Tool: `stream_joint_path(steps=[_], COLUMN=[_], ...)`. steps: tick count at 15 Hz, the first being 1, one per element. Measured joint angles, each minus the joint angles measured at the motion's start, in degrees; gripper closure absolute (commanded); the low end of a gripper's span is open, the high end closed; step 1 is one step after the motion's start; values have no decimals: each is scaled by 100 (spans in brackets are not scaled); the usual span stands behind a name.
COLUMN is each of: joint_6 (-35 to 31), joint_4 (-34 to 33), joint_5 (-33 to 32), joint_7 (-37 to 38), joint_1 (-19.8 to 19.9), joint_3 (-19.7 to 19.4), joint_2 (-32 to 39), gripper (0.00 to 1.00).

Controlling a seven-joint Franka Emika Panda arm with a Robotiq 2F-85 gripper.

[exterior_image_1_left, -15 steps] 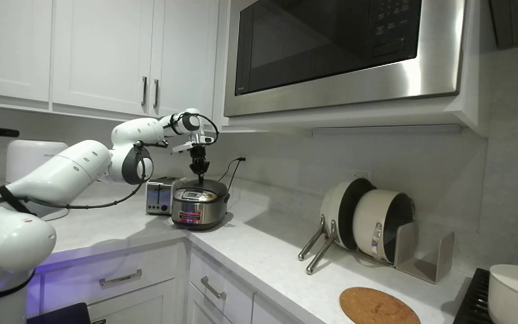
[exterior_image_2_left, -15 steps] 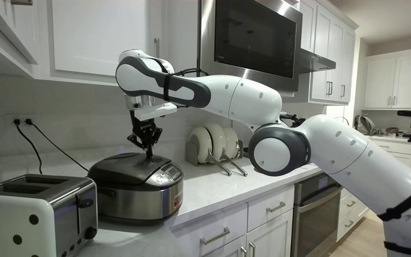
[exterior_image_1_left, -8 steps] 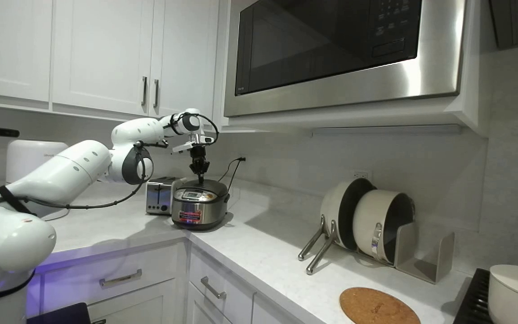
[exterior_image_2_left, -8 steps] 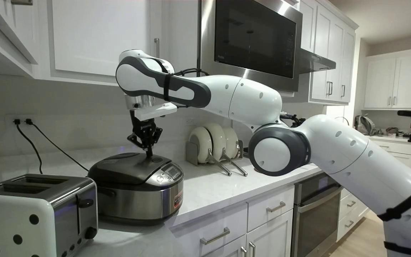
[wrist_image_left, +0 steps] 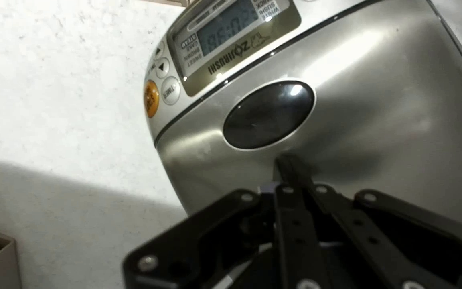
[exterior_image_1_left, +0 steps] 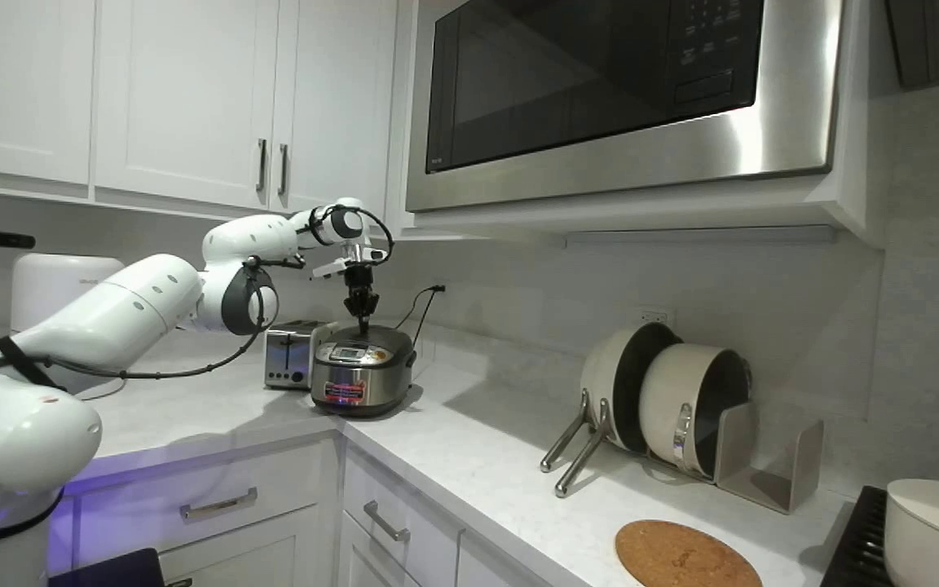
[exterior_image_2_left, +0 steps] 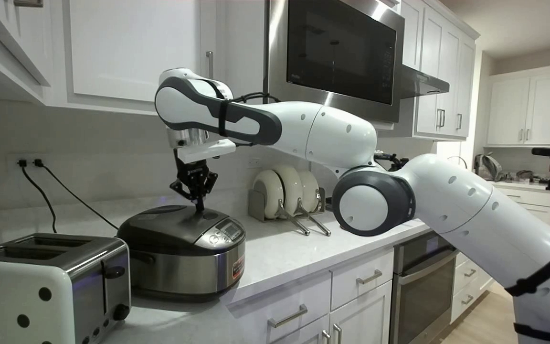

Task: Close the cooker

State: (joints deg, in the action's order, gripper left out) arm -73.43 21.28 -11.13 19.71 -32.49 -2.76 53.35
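The cooker (exterior_image_1_left: 363, 383) stands in the counter's corner, silver with a dark lid in both exterior views. Its lid (exterior_image_2_left: 170, 227) lies down on the body, with no gap that I can see. In the wrist view the lid (wrist_image_left: 375, 120) fills much of the picture, with a dark oval button near its front edge. My gripper (exterior_image_1_left: 364, 326) points straight down, fingers together and empty. In an exterior view the fingertips (exterior_image_2_left: 200, 208) appear to touch the lid's top near the button. In the wrist view the fingertips (wrist_image_left: 289, 160) are just behind the button.
A silver toaster (exterior_image_2_left: 50, 282) stands close beside the cooker. Two cords (exterior_image_2_left: 74, 198) run from the wall outlet behind. Pans (exterior_image_1_left: 685, 408) stand in a rack along the wall, with a cork mat (exterior_image_1_left: 685, 554) in front. A microwave (exterior_image_1_left: 600, 98) and cabinets hang above.
My arm and gripper have lowered very slightly. The fingertips remain at the lid's top, and the cooker stays where it was.
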Motion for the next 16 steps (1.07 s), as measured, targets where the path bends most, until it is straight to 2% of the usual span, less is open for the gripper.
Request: stream_joint_path(steps=[8,16], joint_6=[-34,-574], joint_4=[-4,-5], joint_5=[44,337], joint_7=[322,874], joint_1=[5,80], joint_3=[7,81], joint_2=[1,22], gripper=[100,100])
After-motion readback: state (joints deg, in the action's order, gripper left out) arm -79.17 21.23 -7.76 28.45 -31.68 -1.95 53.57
